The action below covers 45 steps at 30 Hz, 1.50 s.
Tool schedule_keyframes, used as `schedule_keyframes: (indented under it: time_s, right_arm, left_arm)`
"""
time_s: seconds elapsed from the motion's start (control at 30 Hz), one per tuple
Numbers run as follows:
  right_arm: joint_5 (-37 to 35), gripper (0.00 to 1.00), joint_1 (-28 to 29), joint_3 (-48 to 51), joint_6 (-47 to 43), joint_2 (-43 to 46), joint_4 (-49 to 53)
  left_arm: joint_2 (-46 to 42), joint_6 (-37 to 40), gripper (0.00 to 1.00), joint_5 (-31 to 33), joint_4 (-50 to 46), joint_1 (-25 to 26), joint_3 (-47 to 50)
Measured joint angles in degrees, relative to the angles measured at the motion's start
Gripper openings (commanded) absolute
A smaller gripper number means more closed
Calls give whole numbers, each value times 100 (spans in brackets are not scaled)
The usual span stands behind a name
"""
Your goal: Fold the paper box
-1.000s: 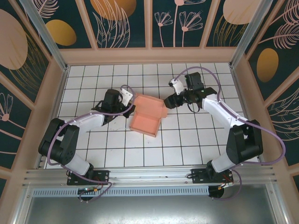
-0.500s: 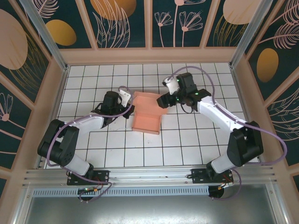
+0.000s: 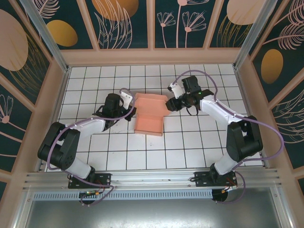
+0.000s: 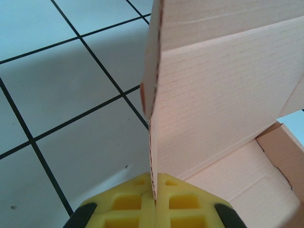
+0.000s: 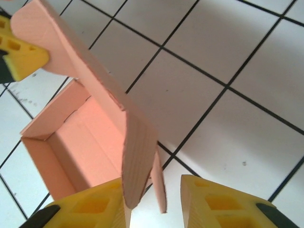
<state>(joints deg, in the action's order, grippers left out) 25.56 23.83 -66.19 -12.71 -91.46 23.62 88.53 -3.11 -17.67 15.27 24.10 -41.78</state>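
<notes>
Since half a second ago the right gripper (image 3: pixel 171 105) has backed off a little toward 3 o'clock from the box (image 3: pixel 148 116), and its arm's elbow has shifted slightly inward; the box and the left gripper (image 3: pixel 129 110) sit where they were. Salmon-pink, the box rests on the white tiled surface (image 3: pixel 118 152) a little toward 12 o'clock of its centre, between the two grippers, its long axis running roughly 12 to 6 o'clock. At the box's 9 o'clock side the left gripper (image 4: pixel 154 202) has its jaws pressed together on a thin upright wall of card, the yellow pads (image 4: pixel 128 204) flat against either face; the box (image 4: pixel 223 95) interior opens toward 4 o'clock in the left wrist view. At the 2 o'clock corner the right gripper (image 5: pixel 156 204) has its jaws spread: a raised flap (image 5: pixel 95 90) hangs between them, its tip close against the 9 o'clock pad and clear of the 3 o'clock one. Under the flap the box (image 5: pixel 71 147) cavity shows standing walls, and at the flap's far end, toward 10 o'clock, a pad of the left gripper presses on it.
</notes>
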Motion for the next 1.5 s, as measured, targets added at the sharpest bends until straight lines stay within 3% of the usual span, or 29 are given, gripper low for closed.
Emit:
schedule_keyframes:
  time_s: [0.37, 0.47, 0.67, 0.8, 1.07, 1.27, 1.37, 1.5]
  right_arm:
    - [223, 15, 0, -31, -94, -317, 87]
    - [271, 0, -2, -74, -131, -424, 133]
    - [304, 0, -7, -109, -203, -433, 195]
    - [271, 0, -7, -109, -240, -433, 192]
    - [-125, 0, 164, -103, -426, -249, 192]
    - [-308, 0, 291, -79, -616, 24, 199]
    - [-352, 0, 317, -79, -675, 81, 208]
    - [-415, 0, 341, -79, -739, 94, 258]
  left_arm:
    - [0, 2, 0, 0, -2, 0, 0]
    - [0, 4, 0, 11, -4, 0, 0]
    - [0, 4, 0, 17, -2, 0, 0]
    - [-20, 7, 15, 15, -4, 0, 0]
    - [-409, -76, 57, -22, -247, 0, -72]
    - [-496, 96, 52, -55, -981, 0, -564]
    - [-485, 240, 37, -114, -1355, 0, -780]
    - [-420, 332, 26, -116, -1764, 0, -979]
